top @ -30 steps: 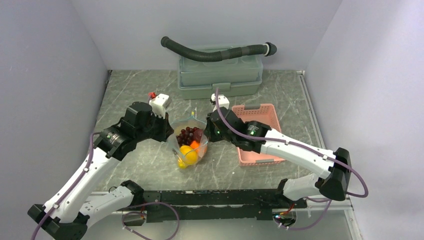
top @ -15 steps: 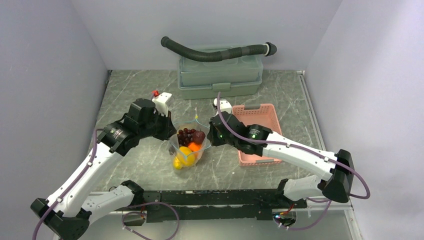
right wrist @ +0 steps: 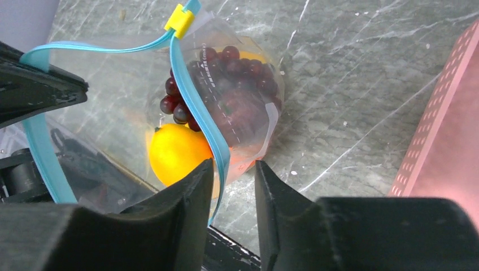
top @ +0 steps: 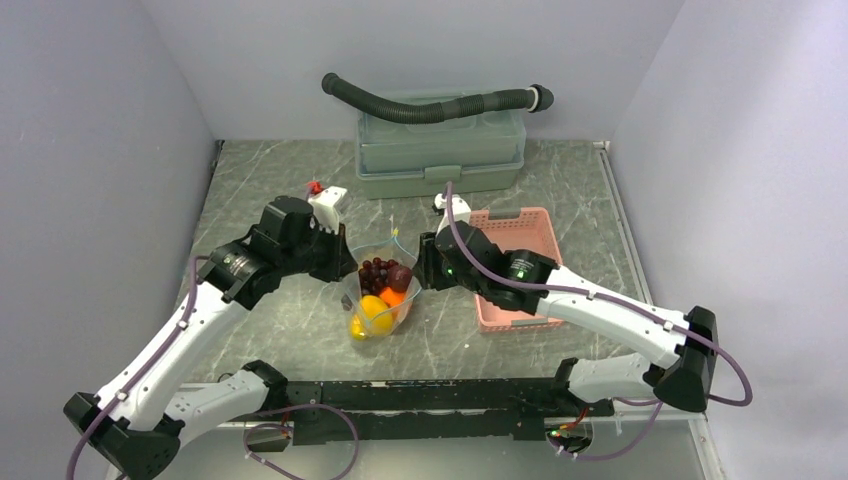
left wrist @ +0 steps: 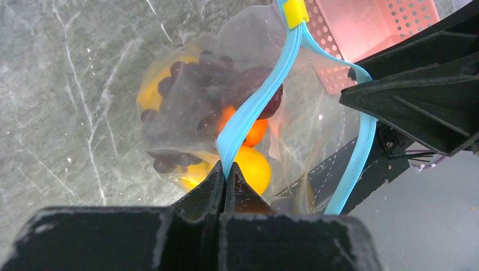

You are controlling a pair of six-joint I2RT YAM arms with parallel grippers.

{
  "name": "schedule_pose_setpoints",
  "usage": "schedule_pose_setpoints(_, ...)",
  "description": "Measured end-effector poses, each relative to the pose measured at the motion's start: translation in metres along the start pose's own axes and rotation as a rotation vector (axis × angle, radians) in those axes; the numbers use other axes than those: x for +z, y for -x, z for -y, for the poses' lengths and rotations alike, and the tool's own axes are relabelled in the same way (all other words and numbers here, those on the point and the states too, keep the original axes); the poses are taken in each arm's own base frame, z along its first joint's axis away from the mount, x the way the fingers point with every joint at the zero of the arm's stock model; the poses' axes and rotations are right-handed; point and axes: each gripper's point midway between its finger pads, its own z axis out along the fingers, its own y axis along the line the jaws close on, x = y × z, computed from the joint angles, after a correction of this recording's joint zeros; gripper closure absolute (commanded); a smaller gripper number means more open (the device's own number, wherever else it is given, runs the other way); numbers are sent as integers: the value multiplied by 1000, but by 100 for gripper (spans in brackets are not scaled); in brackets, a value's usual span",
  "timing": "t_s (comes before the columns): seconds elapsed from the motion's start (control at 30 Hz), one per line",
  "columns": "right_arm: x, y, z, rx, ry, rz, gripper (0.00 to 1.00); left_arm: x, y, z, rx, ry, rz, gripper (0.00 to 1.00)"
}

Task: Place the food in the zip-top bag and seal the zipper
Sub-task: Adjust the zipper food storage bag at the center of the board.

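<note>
we saw the left gripper [left wrist: 225,179] pinched tight on the zipper [left wrist: 257,104], low in the middle of its wrist view. the right gripper [right wrist: 233,180] stood slightly parted, with the strip running between its fingers. the zip-top bag [top: 375,285] sat mid-frame in the top view, holding grapes [right wrist: 226,84], a lemon [right wrist: 176,151] and an orange ball [left wrist: 255,133].

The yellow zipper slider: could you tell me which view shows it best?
Right wrist: the yellow zipper slider sits whole and sharp where the blue strips meet. Left wrist clips it at the top edge; the top view shows only a speck.
</note>
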Motion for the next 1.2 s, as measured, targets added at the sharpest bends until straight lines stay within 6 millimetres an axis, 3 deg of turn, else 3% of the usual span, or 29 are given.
schedule_pose_setpoints(0.1, -5, 3, 0, -20, 11, 11, 53, 2, -2, 2, 1, -13, -16, 100)
schedule_pose_setpoints(0.4, -42, 27, -5, -114, 92, 93, 47, 0, -5, 16, 60, -99, -62, 100)
schedule_pose_setpoints(0.57, -52, 38, -6, -191, 99, 113, 43, -3, -9, 25, 109, -166, -82, 100)
schedule_pose_setpoints(0.87, -69, 42, -4, -365, 141, 130, 41, -8, -13, 38, 190, -268, -91, 100)
schedule_pose_setpoints(1.07, -102, 44, -15, -540, 307, 223, 39, -15, -20, 45, 228, -329, -88, 100)
schedule_pose_setpoints(1.2, -111, 32, -26, -667, 429, 243, 39, -19, -29, 51, 237, -378, -92, 100)
